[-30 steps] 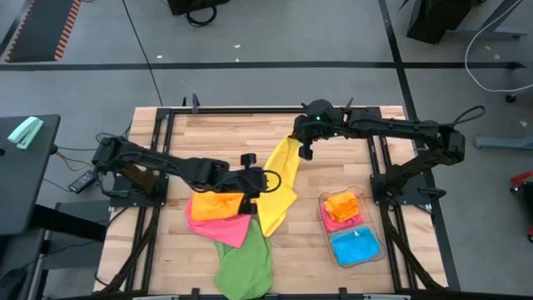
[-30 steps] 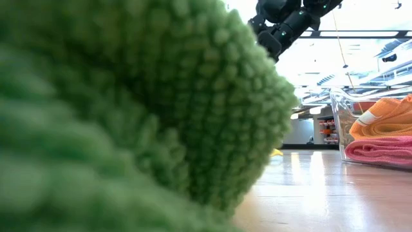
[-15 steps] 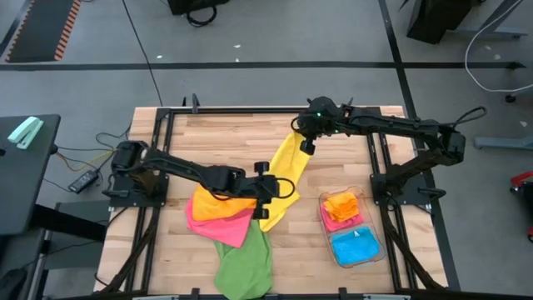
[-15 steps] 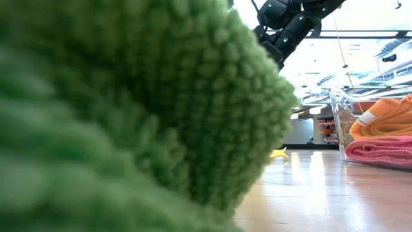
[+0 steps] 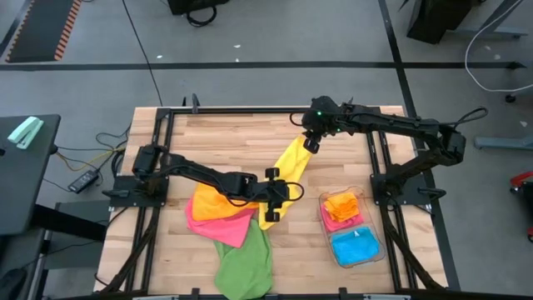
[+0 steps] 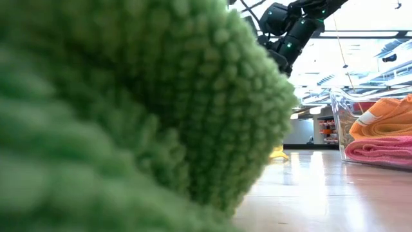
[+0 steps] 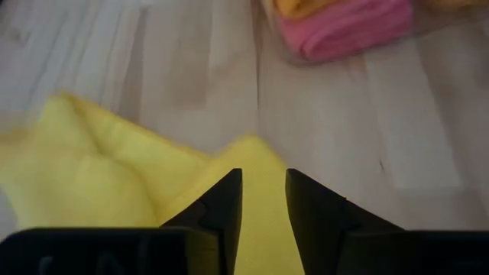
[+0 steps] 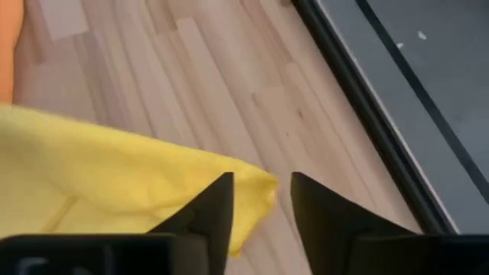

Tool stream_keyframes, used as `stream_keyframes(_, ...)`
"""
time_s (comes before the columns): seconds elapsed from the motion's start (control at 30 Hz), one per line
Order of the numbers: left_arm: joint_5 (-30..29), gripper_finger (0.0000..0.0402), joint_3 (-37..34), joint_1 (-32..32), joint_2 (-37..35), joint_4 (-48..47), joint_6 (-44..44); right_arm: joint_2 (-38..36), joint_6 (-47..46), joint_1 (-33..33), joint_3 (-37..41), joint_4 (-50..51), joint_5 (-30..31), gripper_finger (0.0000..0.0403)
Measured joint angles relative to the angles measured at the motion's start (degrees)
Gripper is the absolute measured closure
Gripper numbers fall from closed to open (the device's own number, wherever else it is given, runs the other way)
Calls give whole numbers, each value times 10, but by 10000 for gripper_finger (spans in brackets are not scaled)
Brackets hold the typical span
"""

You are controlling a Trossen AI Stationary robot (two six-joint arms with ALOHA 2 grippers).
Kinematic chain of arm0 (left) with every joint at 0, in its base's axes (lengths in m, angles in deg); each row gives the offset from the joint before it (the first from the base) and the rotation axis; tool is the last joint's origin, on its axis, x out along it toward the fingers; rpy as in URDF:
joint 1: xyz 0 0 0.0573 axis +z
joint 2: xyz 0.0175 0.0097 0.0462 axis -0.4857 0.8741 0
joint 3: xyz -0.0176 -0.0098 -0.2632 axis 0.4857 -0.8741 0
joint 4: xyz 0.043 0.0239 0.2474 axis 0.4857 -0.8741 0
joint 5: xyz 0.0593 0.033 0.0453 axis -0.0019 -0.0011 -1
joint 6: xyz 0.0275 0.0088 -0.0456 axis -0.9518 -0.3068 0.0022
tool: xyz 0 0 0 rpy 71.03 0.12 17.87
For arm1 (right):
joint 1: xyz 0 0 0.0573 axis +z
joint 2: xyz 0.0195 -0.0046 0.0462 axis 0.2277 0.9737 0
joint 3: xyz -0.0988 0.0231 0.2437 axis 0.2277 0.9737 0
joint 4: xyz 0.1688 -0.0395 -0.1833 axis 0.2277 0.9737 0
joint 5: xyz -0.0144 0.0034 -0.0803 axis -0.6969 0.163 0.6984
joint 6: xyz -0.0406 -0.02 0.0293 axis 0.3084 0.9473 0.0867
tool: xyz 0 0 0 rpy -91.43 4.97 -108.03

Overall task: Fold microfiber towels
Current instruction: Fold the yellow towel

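Note:
A yellow towel [image 5: 287,179] stretches as a narrow band across the middle of the table. My left gripper [image 5: 281,193] is low over its near part, fingers a little apart with yellow cloth [image 7: 263,198] showing in the gap. My right gripper [image 5: 310,143] is open at its far end, and the towel's corner [image 8: 256,187] lies between its fingers. Orange [image 5: 212,204], pink [image 5: 223,227] and green [image 5: 246,265] towels lie overlapping near the front. The green towel [image 6: 129,116] fills most of the low view. My left gripper slants down at the yellow towel's near part [image 7: 252,153], with cloth showing in the gap between its parted fingers; I cannot tell whether they touch it. My right gripper stands open around the towel's far corner [image 8: 244,183]; I cannot tell whether a finger touches it.
A clear bin [image 5: 373,250] at the front right holds folded orange, pink and blue towels; in the low view it [image 6: 338,122] stands at the right. Bare wood lies at the table's far left. A black frame rail [image 8: 359,107] runs along the table's edge.
My left gripper has gone toward the table's right edge and down over the yellow towel's near part. The towel, a broad hanging sheet before, is now a narrower band with its near part low at the table. Its far end has stayed at my right gripper.

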Motion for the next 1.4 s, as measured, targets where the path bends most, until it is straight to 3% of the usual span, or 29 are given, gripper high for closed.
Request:
stream_keyframes(0.23,1,258,0,5,38,40,30,0,-15,3,0,10,3,217)
stream_keyframes(0.47,2,224,0,10,70,73,30,0,-16,28,0,15,-12,217)
stream_keyframes(0.67,0,222,1,23,93,74,29,-4,-20,56,0,22,-13,219)
stream_keyframes(0.87,0,258,0,26,94,74,29,-10,-28,84,0,23,-14,219)
stream_keyframes(1.13,2,389,0,26,89,58,29,-10,-39,119,0,48,-36,219)
stream_keyframes(1.4,15,394,1,26,43,29,15,-10,-47,154,0,53,-40,219)
